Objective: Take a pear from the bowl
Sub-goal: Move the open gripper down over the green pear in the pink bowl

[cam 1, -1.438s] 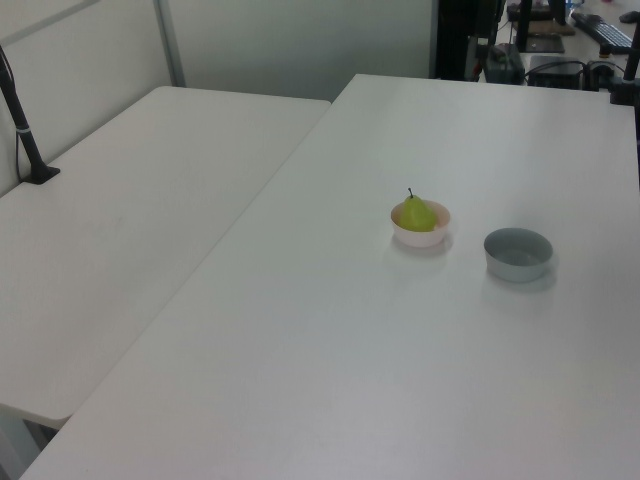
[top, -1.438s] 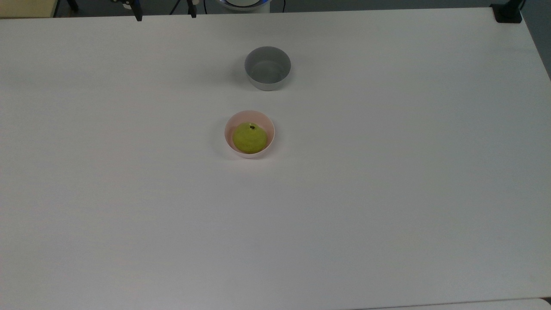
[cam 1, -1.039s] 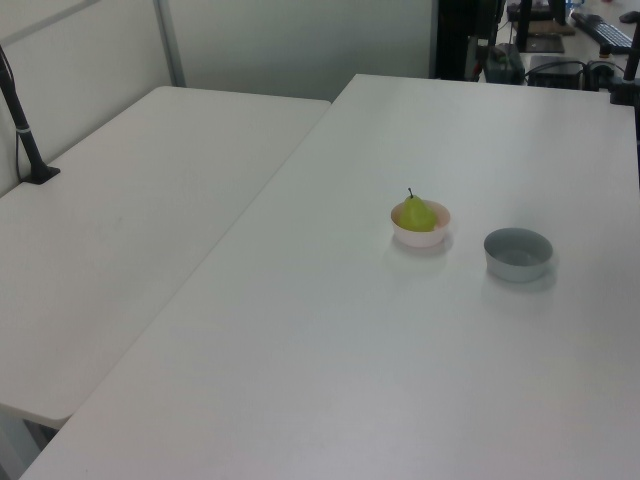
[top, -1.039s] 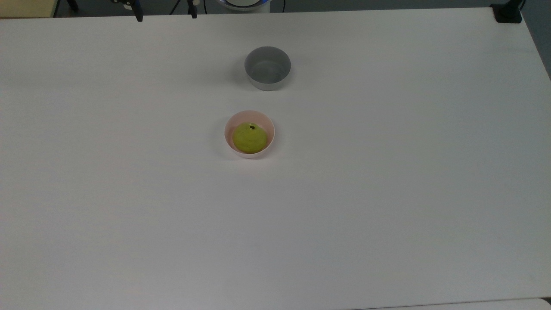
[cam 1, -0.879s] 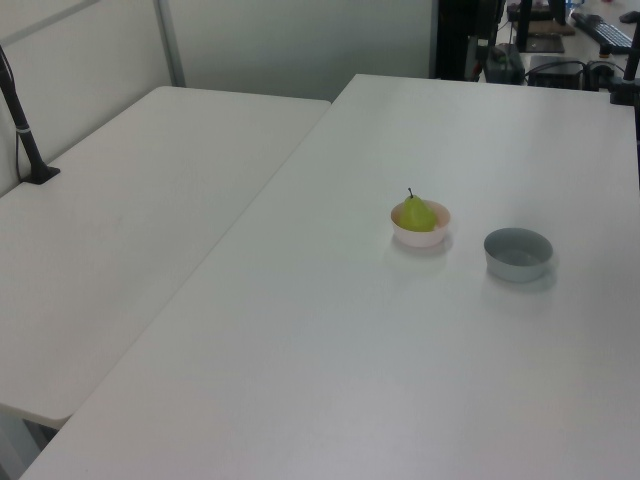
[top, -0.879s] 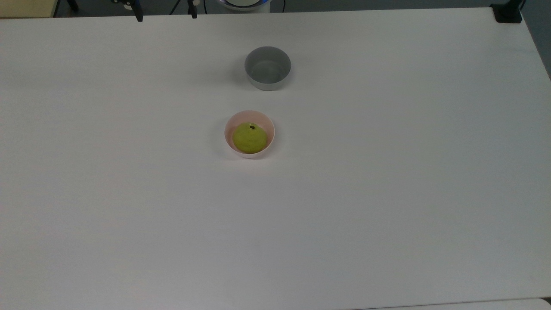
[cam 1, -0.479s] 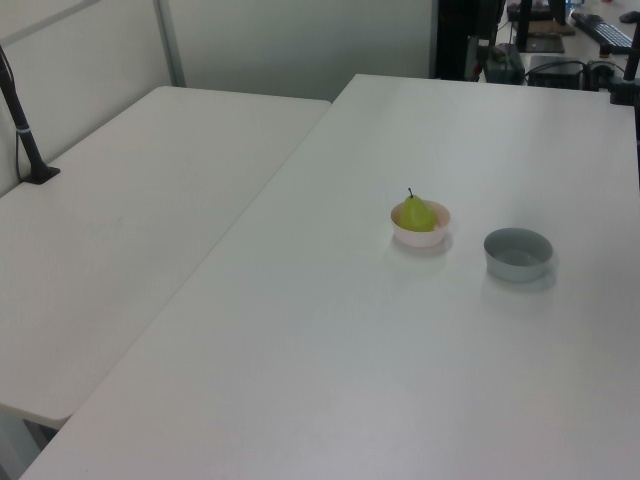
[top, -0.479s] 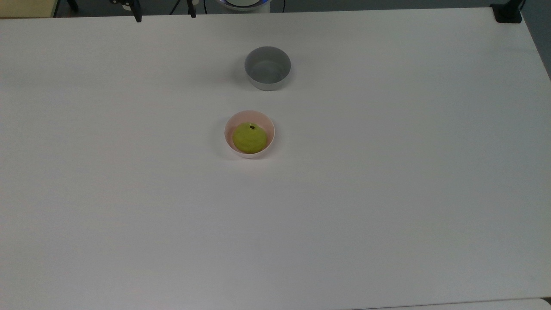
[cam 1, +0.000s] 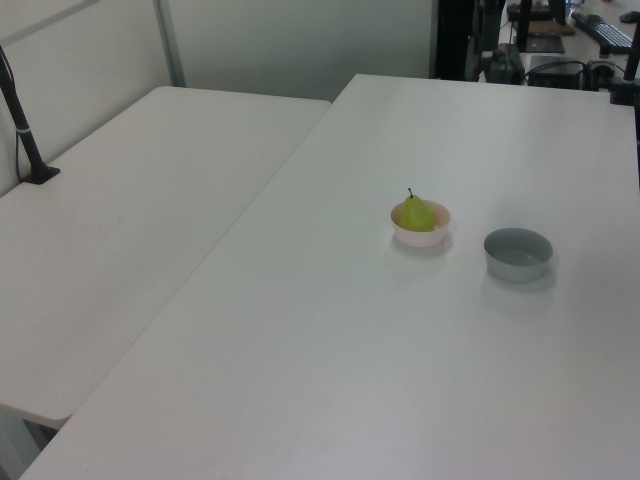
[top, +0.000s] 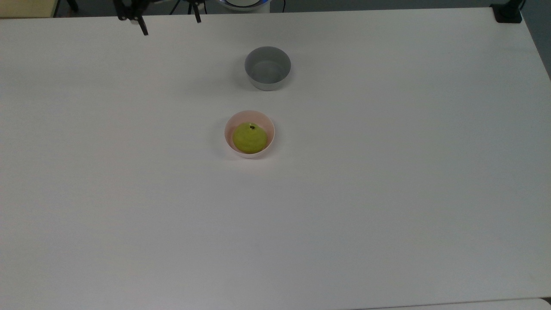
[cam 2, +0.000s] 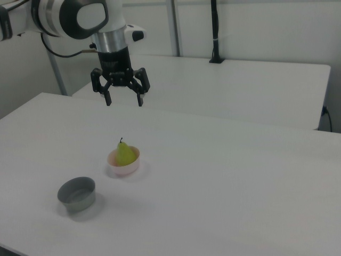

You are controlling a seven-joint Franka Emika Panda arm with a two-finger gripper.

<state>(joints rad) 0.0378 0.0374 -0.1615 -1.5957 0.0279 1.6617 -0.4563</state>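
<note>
The gripper (cam 2: 124, 100) hangs high above the white table (cam 2: 224, 181), fingers (cam 2: 108, 98) spread wide and pinching nothing, well up and behind the pink bowl (cam 2: 124, 163) in the right view. In the top view its two dark fingertips now reach further down from the top edge than half a second ago, the one on the top view's left (top: 143, 28) clearly lower over the table (top: 387, 172). So the gripper (top: 170, 25) has edged in toward the bowls. The pear (top: 249, 137) sits upright in the bowl (top: 237, 119), stem up, exactly where it was. The pear (cam 1: 417, 213) and bowl (cam 1: 420, 237) are unmoved in the left view too. The grey bowl (top: 267, 68) stays put, near the pink one.
</note>
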